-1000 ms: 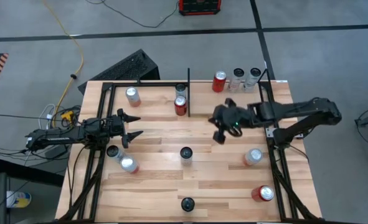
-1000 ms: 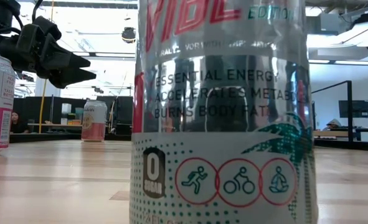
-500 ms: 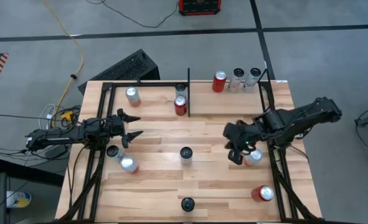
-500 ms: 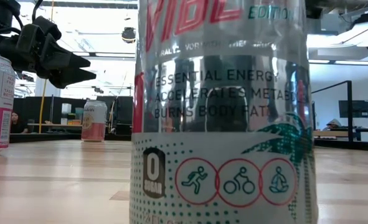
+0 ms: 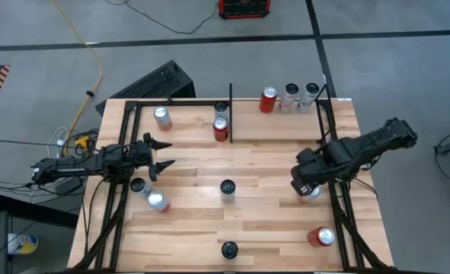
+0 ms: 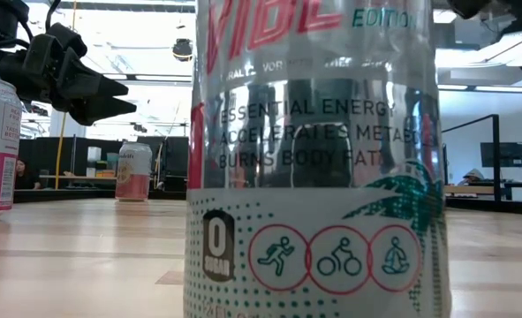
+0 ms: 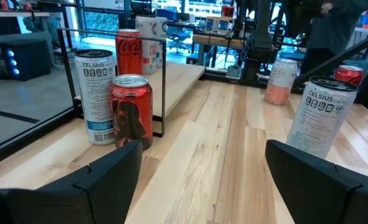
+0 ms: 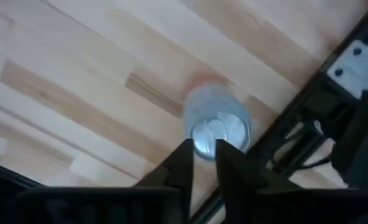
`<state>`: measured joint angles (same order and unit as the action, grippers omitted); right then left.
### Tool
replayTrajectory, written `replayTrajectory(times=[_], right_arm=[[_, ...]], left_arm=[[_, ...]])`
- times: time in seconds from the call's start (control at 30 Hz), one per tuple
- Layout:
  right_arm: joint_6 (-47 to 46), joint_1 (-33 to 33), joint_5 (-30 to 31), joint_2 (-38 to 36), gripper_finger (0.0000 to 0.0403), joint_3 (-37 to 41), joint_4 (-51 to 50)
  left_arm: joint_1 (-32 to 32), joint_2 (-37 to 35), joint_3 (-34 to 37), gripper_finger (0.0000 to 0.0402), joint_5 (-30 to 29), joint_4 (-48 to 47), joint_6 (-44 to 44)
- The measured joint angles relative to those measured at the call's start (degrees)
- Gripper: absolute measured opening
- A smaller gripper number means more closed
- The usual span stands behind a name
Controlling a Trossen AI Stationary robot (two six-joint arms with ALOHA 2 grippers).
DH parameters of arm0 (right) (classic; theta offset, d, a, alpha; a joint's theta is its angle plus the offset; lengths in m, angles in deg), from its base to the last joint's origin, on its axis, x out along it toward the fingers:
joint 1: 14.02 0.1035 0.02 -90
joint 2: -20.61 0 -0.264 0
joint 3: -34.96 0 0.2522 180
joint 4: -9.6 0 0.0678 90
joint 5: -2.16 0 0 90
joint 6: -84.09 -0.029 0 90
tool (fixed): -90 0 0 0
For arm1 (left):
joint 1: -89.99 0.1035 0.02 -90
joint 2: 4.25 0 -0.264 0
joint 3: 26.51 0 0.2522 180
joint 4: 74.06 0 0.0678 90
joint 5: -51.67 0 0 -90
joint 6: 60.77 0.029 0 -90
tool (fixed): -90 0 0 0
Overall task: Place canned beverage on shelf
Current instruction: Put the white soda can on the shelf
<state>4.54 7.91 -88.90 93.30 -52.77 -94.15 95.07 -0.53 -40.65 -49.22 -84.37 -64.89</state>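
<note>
Light wooden planks framed by thin black rails make up the table top, where cans stand scattered, several grouped by the short black divider bar [image 5: 231, 114] at the far edge. Right end effector [image 5: 304, 185] hangs directly over a silver can [image 8: 220, 123] close beside the right-hand rail, its fingers only slightly parted above the lid and gripping nothing, probably lining up a top-down grasp. Left end effector [image 5: 157, 153] waits near the left rail, fingers spread and empty, clear of the other arm's work.
</note>
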Motion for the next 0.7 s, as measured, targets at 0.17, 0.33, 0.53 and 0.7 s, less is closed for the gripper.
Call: replayTrajectory(times=[0.17, 0.33, 0.53, 0.7], right_arm=[[-4.33, 1.9, -0.52, 0.02, 0.0213, 0.22, 0.03], [-4.63, 2.79, -2.87, 0.02, 0.0325, 0.37, 0.0], [-4.35, 3.54, -0.93, 0.02, 0.0395, 0.89, 0.08], [-5.3, 3.68, -1.79, 0.02, 0.0382, 7.37, -0.09]], left_arm=[[-0.01, 0.0, 0.0, 0.0327, 0.0, 0.0, 0.0], [0.0, 0.01, 0.01, 0.0327, 0.0, -0.01, 0.0], [0.0, 0.0, 0.0, 0.0327, 0.0, -0.01, 0.0], [0.0, 0.01, 0.01, 0.0327, 0.0, -0.01, 0.0]])
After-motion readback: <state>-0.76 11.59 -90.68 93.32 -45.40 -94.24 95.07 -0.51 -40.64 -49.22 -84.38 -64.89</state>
